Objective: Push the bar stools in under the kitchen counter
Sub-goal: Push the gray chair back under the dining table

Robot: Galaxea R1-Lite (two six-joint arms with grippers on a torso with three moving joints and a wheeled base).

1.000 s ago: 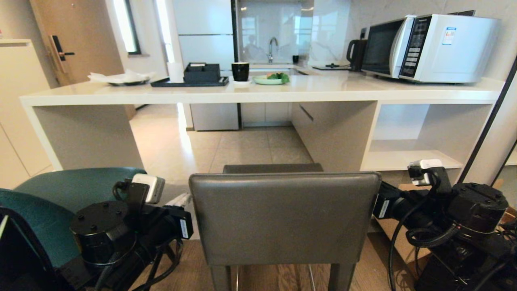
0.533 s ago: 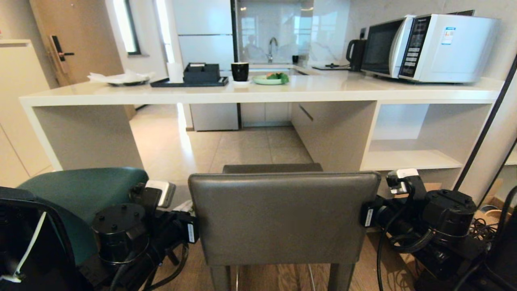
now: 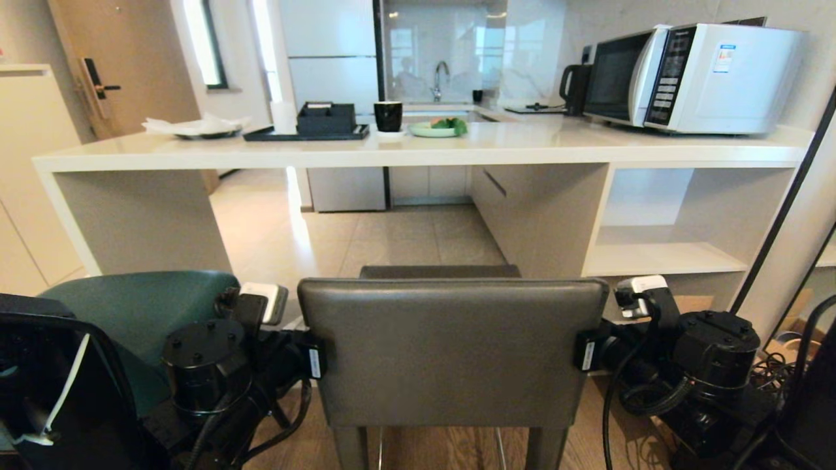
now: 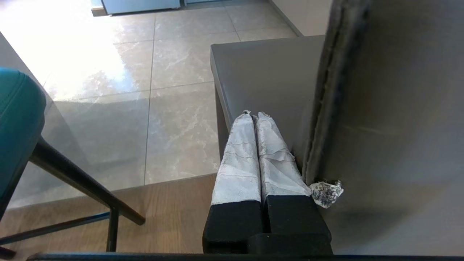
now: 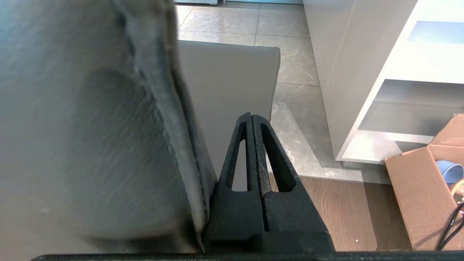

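The grey stool [image 3: 450, 349] stands in front of the tabletop [image 3: 418, 147], its boxy back facing the robot and its seat [image 3: 439, 271] pointing toward the open bay beneath the slab; it is not yet under it. The left pincer [image 4: 253, 115] lies along the left edge of the stool's back, its two white-wrapped fingers [image 4: 239, 156] pressed together and holding nothing, their tips above the seat's side. A scrap of the wrapping [image 4: 325, 193] sticks out beside the back's seam. Whether the fingers actually touch the back is hard to tell from here; they sit just beside it. The right pincer [image 5: 252, 115] mirrors this on the right edge of the back, its black fingers [image 5: 275, 159] pressed together, empty, with the base close against the back's seam.

Outward of the left pincer, away from the grey stool, is the teal stool [image 3: 130, 313], its thin black legs [image 4: 79, 181] over the line where wood floor meets tile. Outward of the right pincer are the white shelf cubbies [image 3: 666, 254] and a cardboard box [image 5: 424, 195] on the floor. Beyond both pincers, on the tabletop, stand a microwave [image 3: 692, 75], a black kettle [image 3: 575, 88], a black cup [image 3: 388, 115], a green plate [image 3: 436, 128] and a dark tray [image 3: 307, 132].
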